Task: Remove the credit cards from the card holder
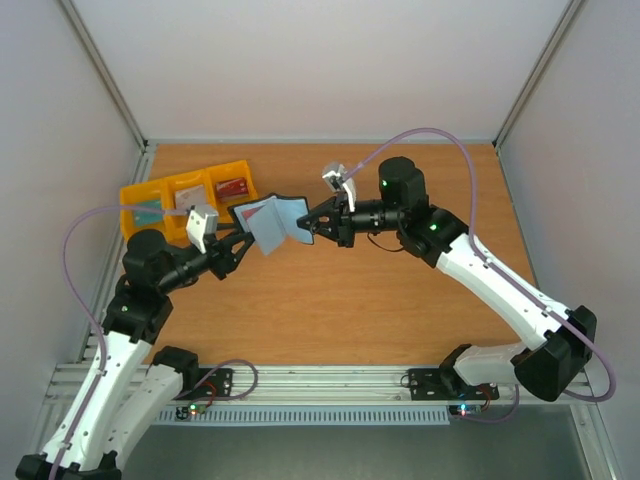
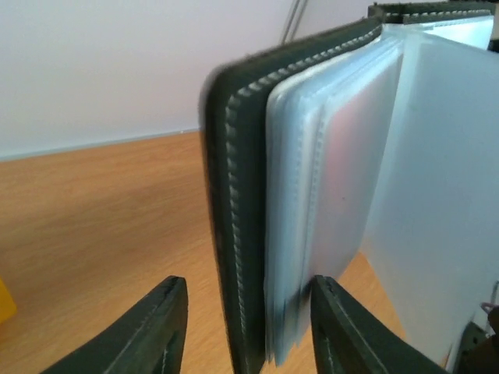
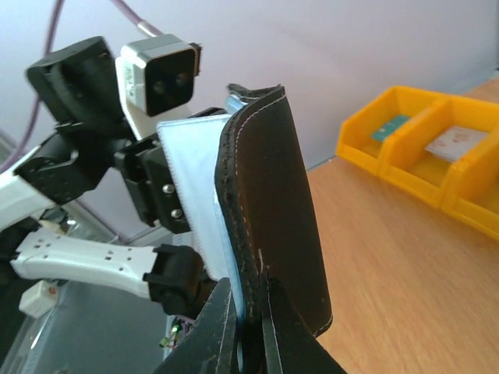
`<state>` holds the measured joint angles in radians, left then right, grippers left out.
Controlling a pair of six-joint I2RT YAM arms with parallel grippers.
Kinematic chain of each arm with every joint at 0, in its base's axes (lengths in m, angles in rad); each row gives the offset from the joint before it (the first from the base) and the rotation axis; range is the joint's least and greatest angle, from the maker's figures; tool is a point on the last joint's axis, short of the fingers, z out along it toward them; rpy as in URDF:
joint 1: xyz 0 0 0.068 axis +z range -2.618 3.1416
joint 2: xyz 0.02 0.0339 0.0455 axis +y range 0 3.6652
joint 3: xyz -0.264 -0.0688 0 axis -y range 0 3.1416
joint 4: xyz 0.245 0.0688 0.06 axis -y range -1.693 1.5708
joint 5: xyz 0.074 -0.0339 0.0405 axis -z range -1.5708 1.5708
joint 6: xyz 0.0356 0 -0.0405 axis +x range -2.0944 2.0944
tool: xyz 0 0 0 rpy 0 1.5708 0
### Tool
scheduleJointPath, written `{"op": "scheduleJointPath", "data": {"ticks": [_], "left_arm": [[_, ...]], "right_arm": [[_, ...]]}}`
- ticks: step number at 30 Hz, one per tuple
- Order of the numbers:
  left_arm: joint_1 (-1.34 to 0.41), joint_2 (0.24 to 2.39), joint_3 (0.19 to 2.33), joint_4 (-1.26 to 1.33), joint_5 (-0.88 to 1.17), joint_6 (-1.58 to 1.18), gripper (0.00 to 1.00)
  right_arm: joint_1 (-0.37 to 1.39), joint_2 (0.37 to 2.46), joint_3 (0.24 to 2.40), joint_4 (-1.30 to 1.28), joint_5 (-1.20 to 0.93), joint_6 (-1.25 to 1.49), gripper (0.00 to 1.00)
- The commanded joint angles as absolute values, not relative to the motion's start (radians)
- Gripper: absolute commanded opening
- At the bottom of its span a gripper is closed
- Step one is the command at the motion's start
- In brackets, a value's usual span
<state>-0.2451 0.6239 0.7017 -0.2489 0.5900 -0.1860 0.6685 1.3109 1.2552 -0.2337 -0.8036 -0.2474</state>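
- right gripper [image 3: 249, 315] clenched on stitched black leather card holder [image 3: 273, 210], upright
- left gripper [image 2: 245, 312] released, straddling cover and frosted plastic sleeves [image 2: 343, 171]
- yellow plastic bins [image 1: 150, 195] at 10 o'clock

A wooden table [image 1: 330, 320], orange-brown, was seen under soft, even light. It was enclosed on three sides by plain white walls [image 1: 320, 70], joined at the far corners by grey posts [image 1: 105, 75]. A slotted metal rail [image 1: 330, 385] was fixed along its near edge.
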Motion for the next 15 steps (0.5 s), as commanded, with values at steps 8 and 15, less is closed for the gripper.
{"op": "scheduleJointPath", "data": {"ticks": [8,15], "left_arm": [[-0.239,0.588,0.691,-0.114,0.844,-0.175,0.52],[-0.243,0.612,0.69,-0.053,0.766,-0.342,0.46]], "right_arm": [[0.656,1.267,1.29,-0.234,-0.993,-0.325,0.01],[0.665,1.343,1.254,0.02,-1.035,-0.126,0.01]]}}
